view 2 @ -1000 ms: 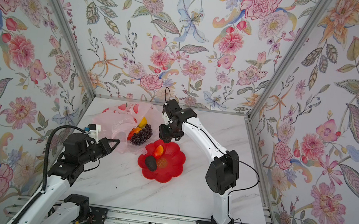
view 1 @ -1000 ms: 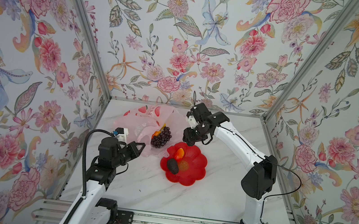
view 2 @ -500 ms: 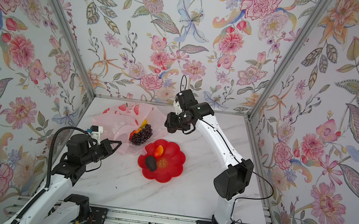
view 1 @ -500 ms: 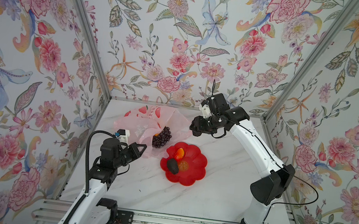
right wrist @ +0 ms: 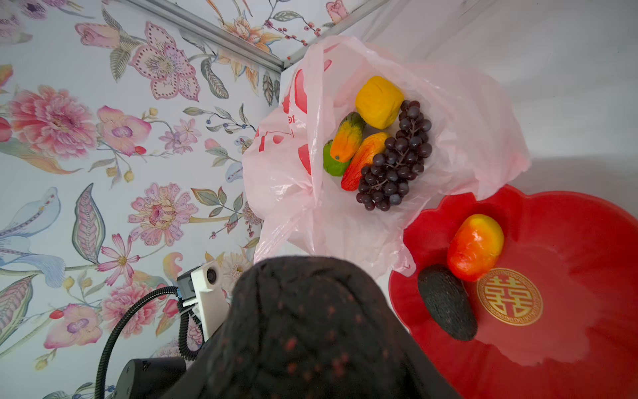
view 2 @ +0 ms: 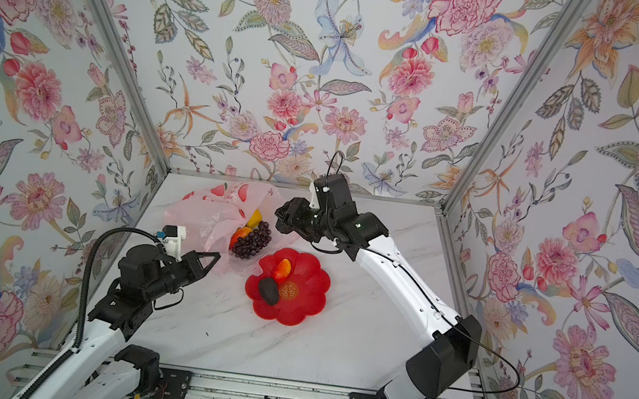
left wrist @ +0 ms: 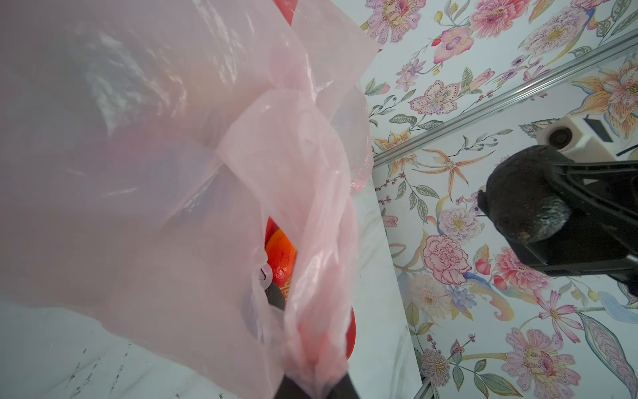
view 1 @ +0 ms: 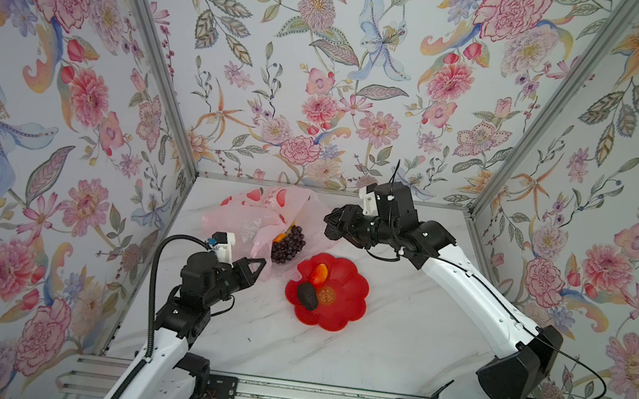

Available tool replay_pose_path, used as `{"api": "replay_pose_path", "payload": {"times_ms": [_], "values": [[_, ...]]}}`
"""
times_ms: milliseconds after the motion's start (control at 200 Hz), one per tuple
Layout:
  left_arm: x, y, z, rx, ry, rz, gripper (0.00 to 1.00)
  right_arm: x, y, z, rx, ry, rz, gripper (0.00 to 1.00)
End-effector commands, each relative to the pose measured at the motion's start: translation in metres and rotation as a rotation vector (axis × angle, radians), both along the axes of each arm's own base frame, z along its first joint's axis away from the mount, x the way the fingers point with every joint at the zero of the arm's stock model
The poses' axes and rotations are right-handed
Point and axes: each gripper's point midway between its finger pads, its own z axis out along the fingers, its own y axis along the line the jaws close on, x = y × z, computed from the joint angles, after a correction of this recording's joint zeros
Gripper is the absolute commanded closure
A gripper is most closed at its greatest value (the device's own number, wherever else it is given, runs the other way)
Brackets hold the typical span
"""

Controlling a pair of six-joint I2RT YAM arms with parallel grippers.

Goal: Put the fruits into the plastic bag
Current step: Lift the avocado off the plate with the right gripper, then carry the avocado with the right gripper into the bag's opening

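The pale pink plastic bag (view 1: 248, 216) (view 2: 206, 215) lies at the back left with its mouth held up. My left gripper (view 1: 258, 266) (view 2: 213, 258) (left wrist: 312, 387) is shut on its near rim. Inside the bag (right wrist: 466, 114) lie a grape bunch (right wrist: 397, 159) (view 1: 287, 243), a yellow lumpy fruit (right wrist: 378, 102), two mangoes (right wrist: 347, 136) and a green fruit (right wrist: 331, 164). My right gripper (view 1: 333, 225) (view 2: 283, 219) hangs just right of the bag mouth, shut on a blackish avocado (left wrist: 521, 193) (right wrist: 310, 328). Another mango (view 1: 318, 273) (right wrist: 474, 247) and avocado (view 1: 307, 295) (right wrist: 447, 302) rest on the plate.
The red flower-shaped plate (view 1: 347, 296) (view 2: 309, 295) (right wrist: 569, 276) sits mid-table, touching the bag's front edge. Floral walls close in the back and both sides. Bare marble table (view 1: 395, 344) stretches in front of and to the right of the plate.
My right arm swung its elbow out to the right and turned the gripper, with the avocado, to point left at the bag mouth. The left gripper barely shifted, still holding the bag.
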Motion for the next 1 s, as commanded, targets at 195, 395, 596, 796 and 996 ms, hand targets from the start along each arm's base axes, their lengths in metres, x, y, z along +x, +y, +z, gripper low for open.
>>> {"api": "replay_pose_path", "payload": {"times_ms": [195, 395, 596, 796, 996], "values": [[-0.006, -0.010, 0.001, 0.049, -0.024, -0.024, 1.00, -0.006, 0.028, -0.011, 0.279, 0.103, -0.160, 0.73], [-0.008, -0.014, 0.003, 0.071, -0.026, -0.041, 1.00, -0.020, 0.048, -0.055, 0.284, 0.246, -0.182, 0.73], [-0.008, -0.013, 0.003, 0.073, -0.023, -0.039, 1.00, -0.017, 0.081, -0.070, 0.384, 0.322, -0.175, 0.72], [-0.007, -0.013, 0.008, 0.072, -0.044, -0.039, 1.00, -0.008, 0.116, -0.086, 0.418, 0.392, -0.139, 0.72], [-0.006, -0.014, 0.020, 0.076, -0.082, -0.044, 1.00, 0.001, 0.144, -0.108, 0.425, 0.454, -0.113, 0.73]]}}
